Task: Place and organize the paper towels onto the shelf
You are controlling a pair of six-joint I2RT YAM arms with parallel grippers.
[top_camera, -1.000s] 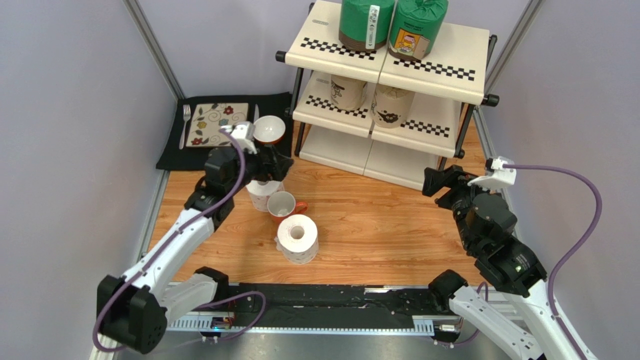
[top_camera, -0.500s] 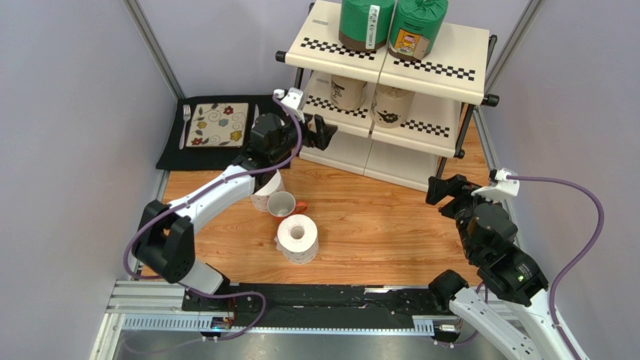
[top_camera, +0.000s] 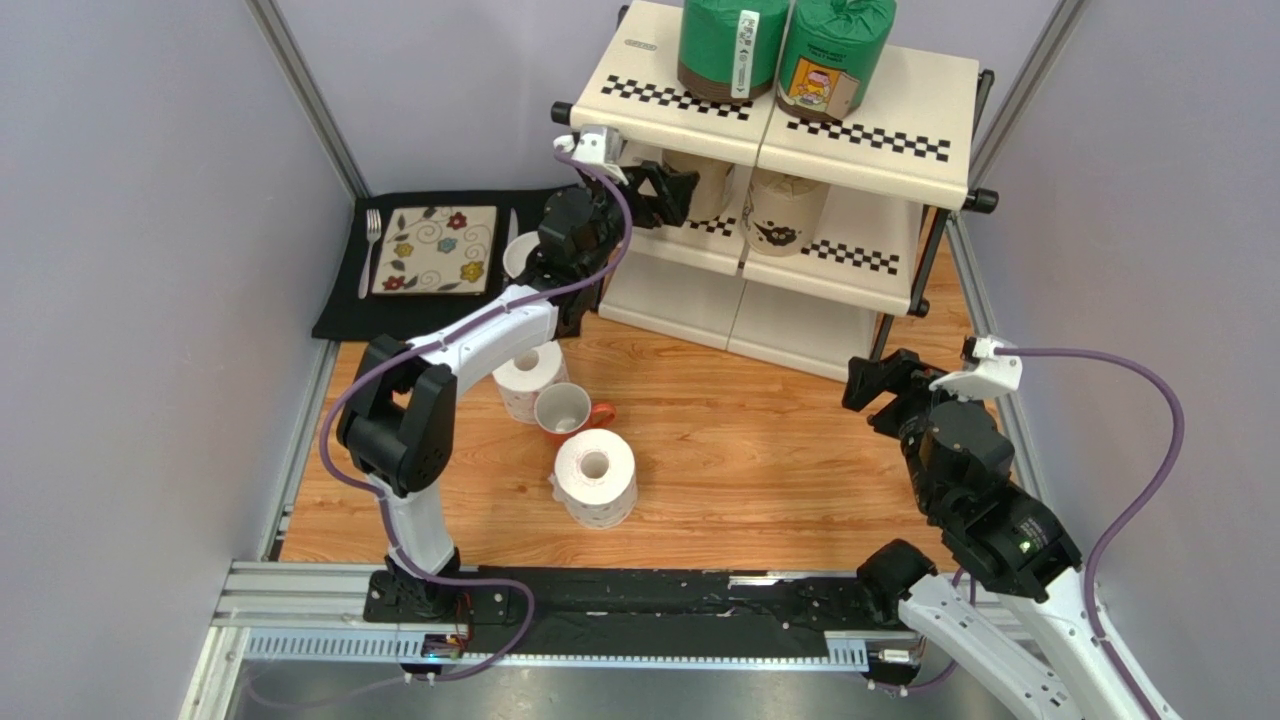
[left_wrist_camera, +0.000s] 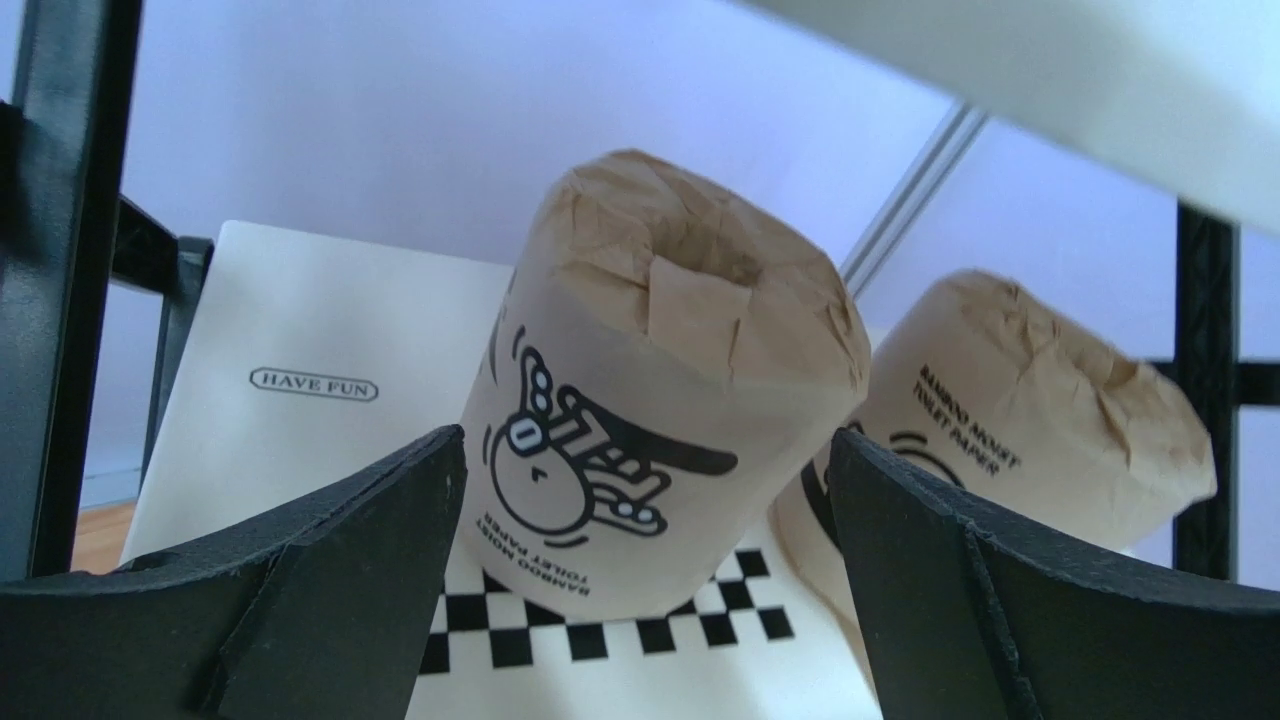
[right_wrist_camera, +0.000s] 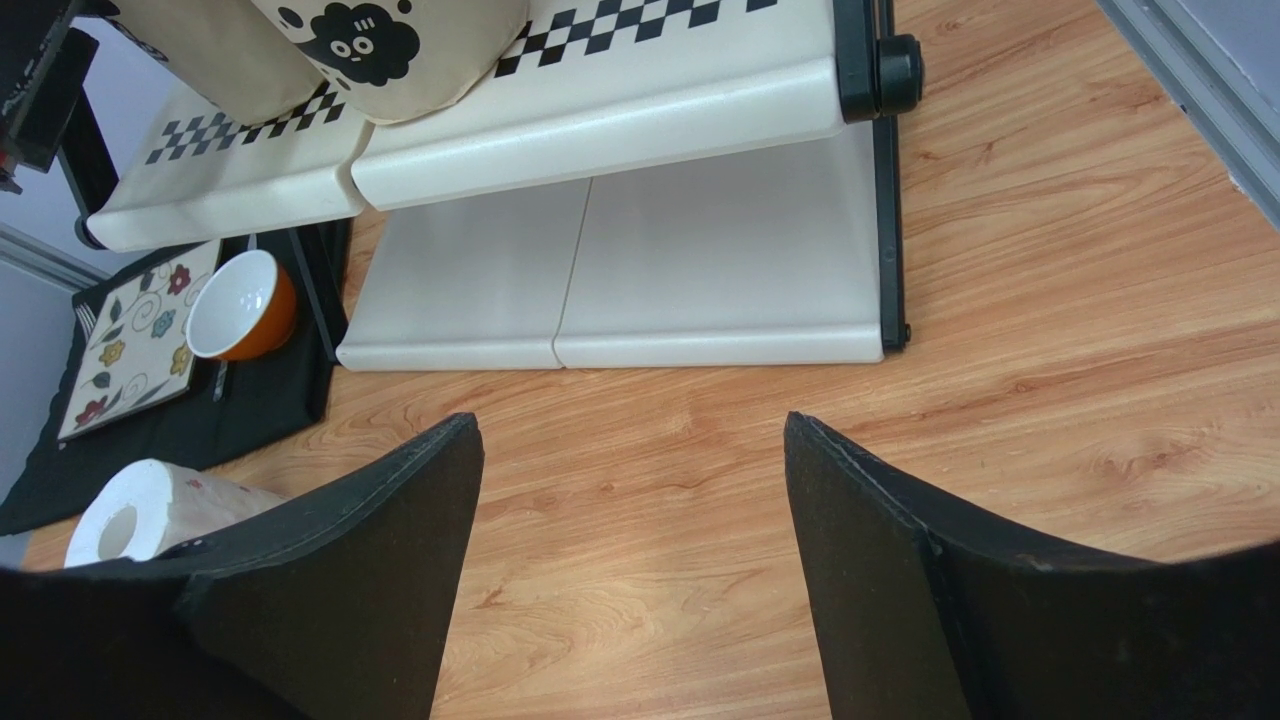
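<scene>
The shelf (top_camera: pixel 864 128) stands at the back right. Two green paper towels (top_camera: pixel 733 45) (top_camera: pixel 836 53) sit on its top tier, and two tan ones on the middle tier. My left gripper (top_camera: pixel 669 192) reaches into that tier and is open. Its fingers flank the left tan roll (left_wrist_camera: pixel 661 390) without touching it. The second tan roll (left_wrist_camera: pixel 1022 420) stands beside it on the cream panel (left_wrist_camera: pixel 301 450). Two white rolls (top_camera: pixel 597 477) (top_camera: pixel 529 375) rest on the wooden table. My right gripper (top_camera: pixel 879 375) (right_wrist_camera: pixel 631 428) hangs open and empty above the wood in front of the bottom tier (right_wrist_camera: pixel 676 270).
A white-and-orange mug (top_camera: pixel 568 408) lies between the white rolls. An orange bowl (right_wrist_camera: pixel 241 305) sits by the shelf's left leg. The black placemat (top_camera: pixel 353 308) at the back left holds a patterned plate (top_camera: pixel 439 248) and a fork (top_camera: pixel 371 248). Grey walls close in both sides.
My left arm swung from the mug area up and right into the shelf's middle tier, staying open. The right gripper shifted slightly and opened a little wider.
</scene>
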